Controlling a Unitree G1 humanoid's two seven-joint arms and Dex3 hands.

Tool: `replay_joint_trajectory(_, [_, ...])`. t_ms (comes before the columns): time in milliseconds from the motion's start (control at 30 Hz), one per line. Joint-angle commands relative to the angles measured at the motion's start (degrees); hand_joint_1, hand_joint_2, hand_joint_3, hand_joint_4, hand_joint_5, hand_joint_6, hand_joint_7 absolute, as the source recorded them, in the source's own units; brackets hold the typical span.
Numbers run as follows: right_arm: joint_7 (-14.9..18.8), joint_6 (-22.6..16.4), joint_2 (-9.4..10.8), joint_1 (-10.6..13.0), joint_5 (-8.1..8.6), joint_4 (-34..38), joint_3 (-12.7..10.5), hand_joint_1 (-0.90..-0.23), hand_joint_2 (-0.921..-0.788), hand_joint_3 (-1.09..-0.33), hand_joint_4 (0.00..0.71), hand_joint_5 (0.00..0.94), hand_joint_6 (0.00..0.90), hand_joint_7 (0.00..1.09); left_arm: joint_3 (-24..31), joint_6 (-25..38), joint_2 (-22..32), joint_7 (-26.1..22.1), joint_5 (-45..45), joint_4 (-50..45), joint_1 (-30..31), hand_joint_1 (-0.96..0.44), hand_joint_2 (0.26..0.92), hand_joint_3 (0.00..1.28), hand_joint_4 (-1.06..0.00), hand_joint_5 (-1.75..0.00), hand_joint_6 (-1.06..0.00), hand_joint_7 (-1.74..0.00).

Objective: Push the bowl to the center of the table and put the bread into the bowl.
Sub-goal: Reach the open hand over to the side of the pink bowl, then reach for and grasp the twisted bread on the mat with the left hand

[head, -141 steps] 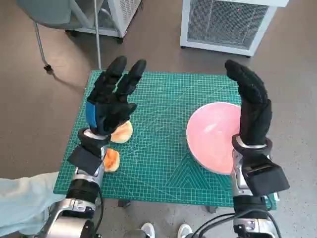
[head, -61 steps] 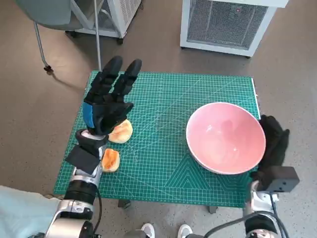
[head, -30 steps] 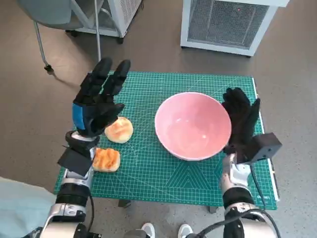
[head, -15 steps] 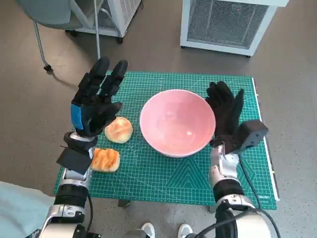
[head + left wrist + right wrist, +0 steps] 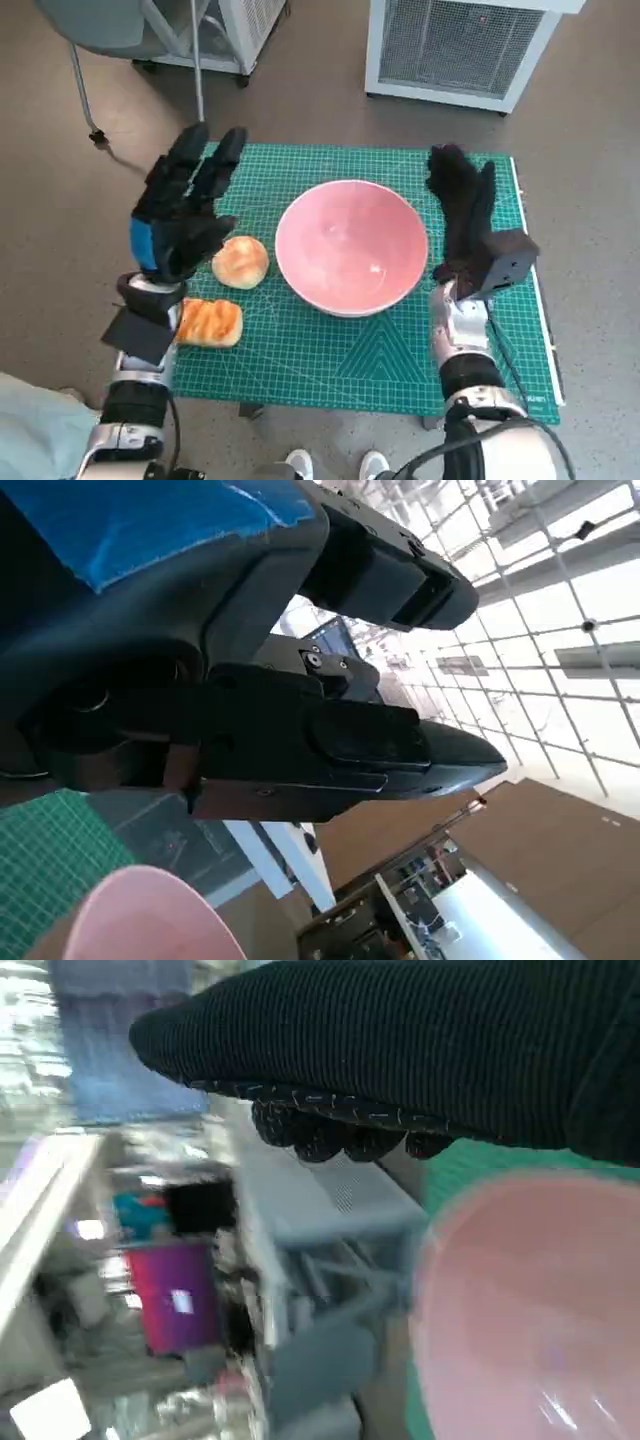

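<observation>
Both our hands hold nothing, fingers spread: left hand [image 5: 180, 215] above bread [image 5: 241, 262], right hand [image 5: 463, 215] beside bowl [image 5: 351, 246].

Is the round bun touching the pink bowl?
Apart. The head view shows a strip of green mat between the bun and the bowl.

Right wrist view is super blurry; the pink bowl [image 5: 530, 1310] runs off the frame edge. Left hand [image 5: 178, 215] covers the desk [image 5: 330, 360] corner beside the round bread roll [image 5: 241, 262].
</observation>
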Motion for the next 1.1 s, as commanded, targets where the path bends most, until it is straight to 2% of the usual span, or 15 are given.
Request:
replay_joint_trajectory(33, [1.06,-6.47,-1.01,3.99,-1.43,-7.42,1.94,-0.403,-0.921,-0.759,0.234,0.005,0.052,0.53,2.12,0.91,6.23,-2.45,-0.12,-3.59,2.39,-0.36,0.921,0.04,-0.36,0.00,-0.49,0.00])
replay_joint_trajectory(133, [2.50,-9.20,-1.83,6.38,-1.94,-14.80,3.79,-0.416,-0.921,-0.759,0.236,0.004,0.018,0.59,3.47,0.95,11.56,-3.78,2.39,-5.33,3.78,-0.37,0.921,0.05,-0.33,0.00,-0.47,0.00])
replay_joint_trajectory(300, [4.47,-10.12,-3.46,9.75,-2.06,-24.68,5.73,-0.453,-0.921,-0.763,0.245,0.007,0.002,0.63,5.00,1.34,19.29,-6.51,5.05,-8.28,6.24,-0.39,0.920,0.04,-0.26,0.00,-0.44,0.00])
replay_joint_trajectory(433, [5.66,-9.05,-4.40,12.35,-1.64,-32.08,6.94,-0.478,-0.921,-0.764,0.247,0.008,0.000,0.65,5.81,2.38,24.28,-8.97,6.16,-11.21,9.07,-0.39,0.920,0.03,-0.22,0.00,-0.42,0.00])
replay_joint_trajectory(633, [6.54,-5.72,-4.74,16.14,-1.14,-40.64,8.39,-0.502,-0.921,-0.755,0.248,0.008,-0.001,0.66,6.81,4.09,30.20,-13.00,6.20,-15.20,13.43,-0.39,0.921,0.02,-0.18,0.00,-0.41,0.00])
replay_joint_trajectory(700, [6.65,-4.65,-4.85,16.85,-1.04,-42.24,8.55,-0.510,-0.921,-0.751,0.246,0.007,-0.001,0.65,6.95,4.94,31.45,-14.22,6.20,-16.54,14.85,-0.38,0.921,0.02,-0.18,0.00,-0.41,0.00])
replay_joint_trajectory(833, [6.00,-2.89,-4.74,17.49,-1.85,-44.13,8.61,-0.518,-0.921,-0.747,0.244,0.006,-0.001,0.64,6.52,7.71,33.53,-17.51,6.28,-19.83,18.22,-0.37,0.902,0.02,-0.19,-0.01,-0.43,-0.01])
replay_joint_trajectory(1100, [5.89,-1.21,-4.27,17.30,-2.27,-45.05,8.98,-0.507,-0.921,-0.748,0.244,0.006,-0.001,0.64,4.57,15.37,35.31,-23.15,8.21,-26.19,22.67,-0.36,0.892,0.01,-0.19,0.00,-0.39,0.00])
